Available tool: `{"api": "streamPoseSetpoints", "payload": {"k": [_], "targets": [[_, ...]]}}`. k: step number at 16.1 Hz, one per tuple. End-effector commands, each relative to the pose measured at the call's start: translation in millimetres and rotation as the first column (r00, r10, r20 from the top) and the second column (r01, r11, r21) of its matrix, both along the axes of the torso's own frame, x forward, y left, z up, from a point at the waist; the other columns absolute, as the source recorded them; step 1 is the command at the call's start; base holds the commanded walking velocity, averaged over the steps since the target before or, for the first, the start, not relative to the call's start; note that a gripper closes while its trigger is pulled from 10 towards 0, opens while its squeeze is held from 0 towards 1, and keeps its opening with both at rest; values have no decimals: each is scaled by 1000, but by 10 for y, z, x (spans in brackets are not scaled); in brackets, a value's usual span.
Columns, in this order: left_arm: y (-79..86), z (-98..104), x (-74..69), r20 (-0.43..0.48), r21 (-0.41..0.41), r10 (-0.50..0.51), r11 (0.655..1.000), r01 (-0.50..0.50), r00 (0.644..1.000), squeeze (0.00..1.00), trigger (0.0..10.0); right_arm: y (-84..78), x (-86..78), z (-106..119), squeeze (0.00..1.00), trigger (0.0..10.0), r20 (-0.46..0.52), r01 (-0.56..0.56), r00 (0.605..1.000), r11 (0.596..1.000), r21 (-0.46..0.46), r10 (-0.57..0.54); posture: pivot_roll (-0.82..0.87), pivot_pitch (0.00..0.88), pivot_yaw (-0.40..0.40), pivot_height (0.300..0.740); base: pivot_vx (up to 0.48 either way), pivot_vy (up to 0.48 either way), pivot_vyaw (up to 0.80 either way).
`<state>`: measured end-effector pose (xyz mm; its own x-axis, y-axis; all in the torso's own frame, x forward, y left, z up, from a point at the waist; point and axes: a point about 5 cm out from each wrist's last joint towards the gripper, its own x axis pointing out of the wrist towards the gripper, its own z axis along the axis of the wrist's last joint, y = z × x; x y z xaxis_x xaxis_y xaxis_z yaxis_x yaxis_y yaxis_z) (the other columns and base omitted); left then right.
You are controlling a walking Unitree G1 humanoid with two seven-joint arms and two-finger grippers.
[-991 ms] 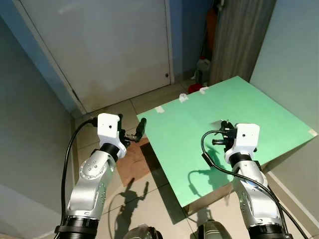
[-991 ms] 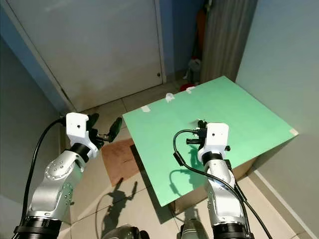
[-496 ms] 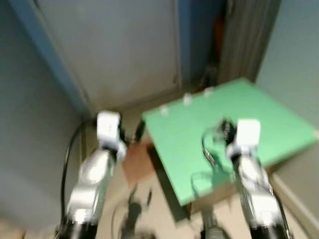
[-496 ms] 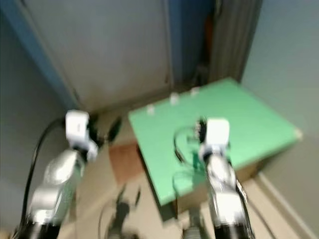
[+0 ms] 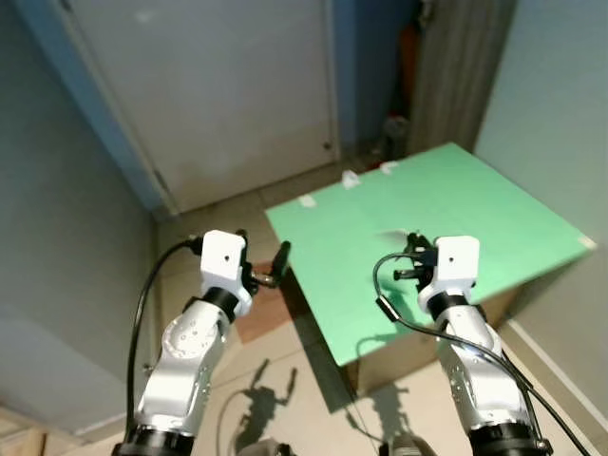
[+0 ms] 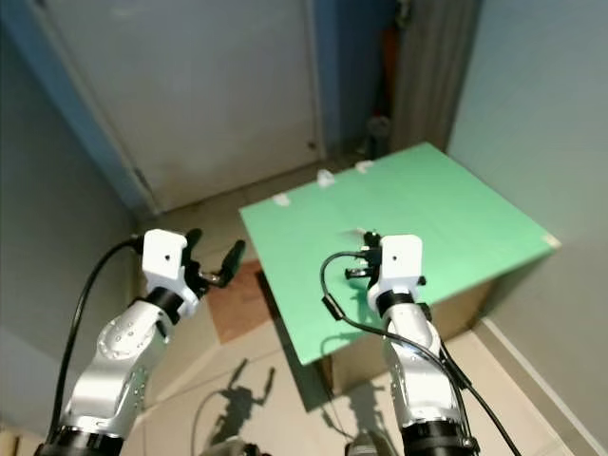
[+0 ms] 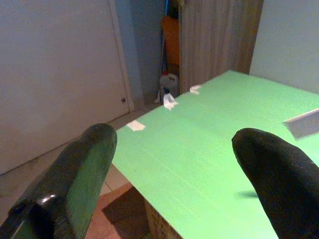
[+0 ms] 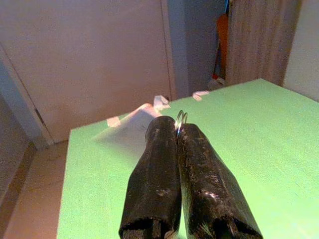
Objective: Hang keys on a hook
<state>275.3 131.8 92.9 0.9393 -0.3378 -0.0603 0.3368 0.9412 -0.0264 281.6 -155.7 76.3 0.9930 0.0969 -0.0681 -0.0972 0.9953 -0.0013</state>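
Note:
My right gripper (image 5: 410, 251) hovers over the near part of the green tabletop (image 5: 475, 199), shut on the keys. In the right wrist view a silver key ring (image 8: 179, 119) is pinched between the two black fingertips, and a pale flat tag (image 8: 133, 118) sticks out beyond them. My left gripper (image 6: 215, 255) is held over the floor just left of the table's corner. It is open, and nothing lies between its spread fingers (image 7: 84, 164).
A white door (image 5: 209, 85) stands straight ahead, with a striped curtain (image 5: 461, 57) and a plastic jug (image 5: 394, 126) to its right. Scraps of white tape (image 5: 350, 179) mark the table's far edge. A brown mat (image 5: 258, 318) lies on the tiles. A pale wall (image 5: 560, 104) closes the right side.
The whole picture blurred and shifted, so the camera moved; the table now looks a little smaller and farther. Both arms have moved a little but keep the same grip.

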Motion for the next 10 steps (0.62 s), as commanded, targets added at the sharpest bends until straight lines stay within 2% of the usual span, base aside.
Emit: {"api": "streamPoseSetpoints", "payload": {"k": [1,8,9,10], "targets": [[76,-1,14,11,40,21,999,-21,1000,0,10000,51,-7,7,0,0,9,-17,1000,1000,7,17,-199,17,145,720,0,0,0],[12,-17,14,19,65,-4,998,3,1000,0,10000,84,2,-10,0,0,4,-56,998,998,-16,56,-202,16,144,720,0,0,0],[6,-16,14,24,80,-11,997,9,1000,0,10000,86,3,-13,0,0,0,-59,998,998,-20,59,-202,16,144,720,0,0,-675],[0,-20,22,21,75,-8,997,6,1000,0,10000,85,6,-19,0,0,-7,-60,998,998,-27,60,-207,14,145,720,0,-480,-800]]}}
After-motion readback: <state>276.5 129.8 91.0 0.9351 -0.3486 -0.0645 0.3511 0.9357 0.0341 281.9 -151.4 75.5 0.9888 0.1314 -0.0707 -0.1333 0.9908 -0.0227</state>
